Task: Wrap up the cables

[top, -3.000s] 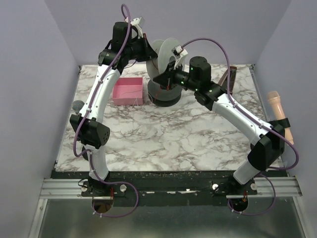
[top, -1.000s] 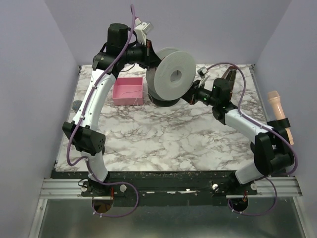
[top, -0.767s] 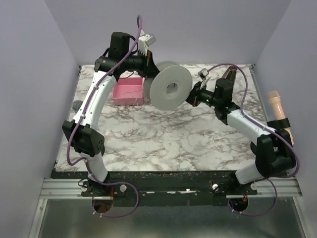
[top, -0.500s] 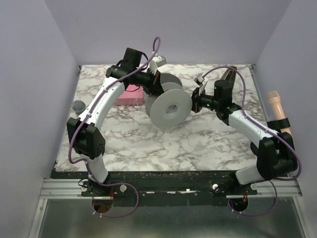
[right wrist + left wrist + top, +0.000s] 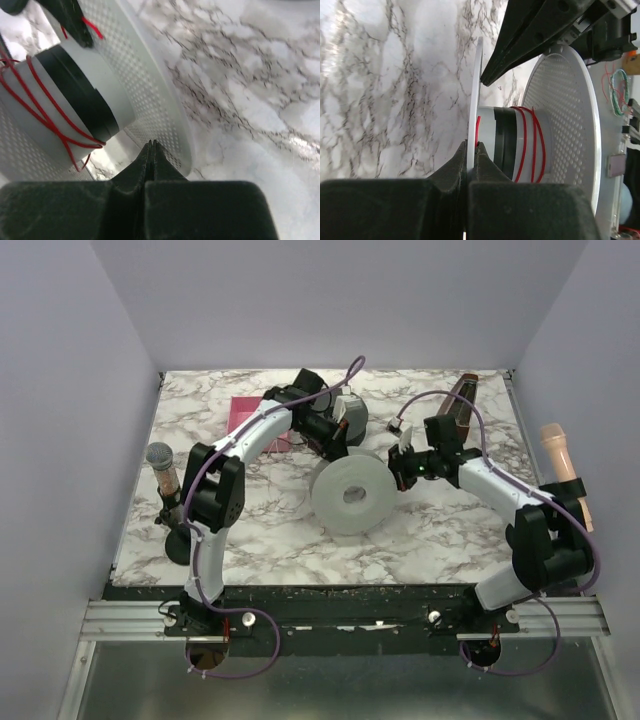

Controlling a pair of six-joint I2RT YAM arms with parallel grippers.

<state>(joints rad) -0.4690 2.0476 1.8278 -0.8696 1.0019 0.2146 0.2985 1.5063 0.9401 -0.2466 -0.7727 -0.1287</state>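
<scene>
Looking down from the top camera, I've got the white spool [image 5: 350,498] tipped on the marble worktop [image 5: 250,530] near the middle, with one arm on each side of it. My left fingers [image 5: 333,455] meet its far rim, and my right fingers [image 5: 396,475] meet its right edge. A pink box [image 5: 250,410] sits behind the left arm, and a microphone [image 5: 158,455] stands at the left edge.

Over to the left wrist: the fingers are pinched tight on the thin flange. The red wire [image 5: 527,145] runs in a few turns around the spool's core, with a short end right by my fingertips.

Right wrist now: the fingers are pressed fully together, tips against the perforated flange. I can't tell whether they pinch it. The wire loops slackly round the core.
</scene>
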